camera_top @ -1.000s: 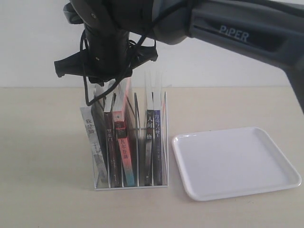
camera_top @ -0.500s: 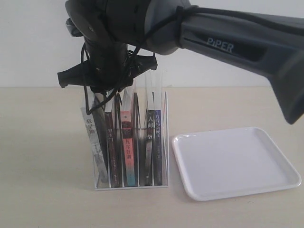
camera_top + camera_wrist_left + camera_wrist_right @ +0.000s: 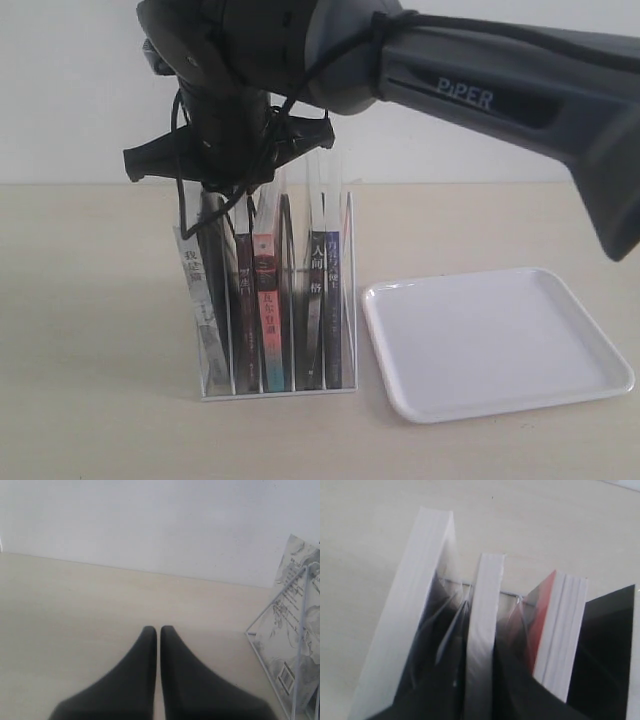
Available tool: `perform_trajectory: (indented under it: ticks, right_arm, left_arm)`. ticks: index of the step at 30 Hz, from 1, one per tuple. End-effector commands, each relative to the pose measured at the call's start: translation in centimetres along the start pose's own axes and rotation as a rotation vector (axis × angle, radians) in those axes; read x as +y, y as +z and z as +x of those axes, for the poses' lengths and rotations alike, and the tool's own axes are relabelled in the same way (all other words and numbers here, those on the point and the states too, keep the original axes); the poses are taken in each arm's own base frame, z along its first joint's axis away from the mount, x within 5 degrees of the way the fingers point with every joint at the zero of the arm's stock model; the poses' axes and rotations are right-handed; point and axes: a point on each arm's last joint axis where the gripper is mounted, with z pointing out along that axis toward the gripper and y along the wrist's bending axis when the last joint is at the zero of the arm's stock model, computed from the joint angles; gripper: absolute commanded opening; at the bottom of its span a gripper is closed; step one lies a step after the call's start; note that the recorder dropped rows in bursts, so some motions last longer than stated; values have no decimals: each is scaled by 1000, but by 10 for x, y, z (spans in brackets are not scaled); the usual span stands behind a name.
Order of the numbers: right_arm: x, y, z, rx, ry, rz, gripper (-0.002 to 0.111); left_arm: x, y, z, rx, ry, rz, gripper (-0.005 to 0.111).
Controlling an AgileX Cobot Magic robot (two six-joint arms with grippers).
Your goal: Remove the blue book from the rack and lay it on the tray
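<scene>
The navy-spined blue book [image 3: 333, 300] is stood at the end of the rack [image 3: 275, 392] nearest the tray [image 3: 497, 340]. The left pincer [image 3: 158, 630] is pressed together; the right pincer [image 3: 228, 200], among other books [image 3: 265, 300], is clamped on one of them.

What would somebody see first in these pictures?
The huge dark grey robot arm stretches in from the right and dips into the small white wire book rack packed with books. Beside the rack, on its right, lies the flat glossy white tray.

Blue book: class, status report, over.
Left gripper shut, beside rack. Right gripper down among books at rack's end far from tray, clamped on one. Blue book upright in slot nearest tray, untouched.
</scene>
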Motion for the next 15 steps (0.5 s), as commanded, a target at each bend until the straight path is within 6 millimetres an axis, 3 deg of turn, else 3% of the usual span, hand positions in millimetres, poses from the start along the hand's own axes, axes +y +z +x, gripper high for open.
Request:
perform_trajectory:
  ticks: [1,10,15]
  right_arm:
    - [-11,-31,-12,-69,20,6,0]
    - [-21,-65,-23,-131,62,-25,0]
    - [-24,-74,-24,-144,77,-29,0]
  left_arm:
    - [0,0,-2,-9,-20,0,4]
    - [0,0,-2,-9,-20,0,4]
    - [0,0,-2,-9,-20,0,4]
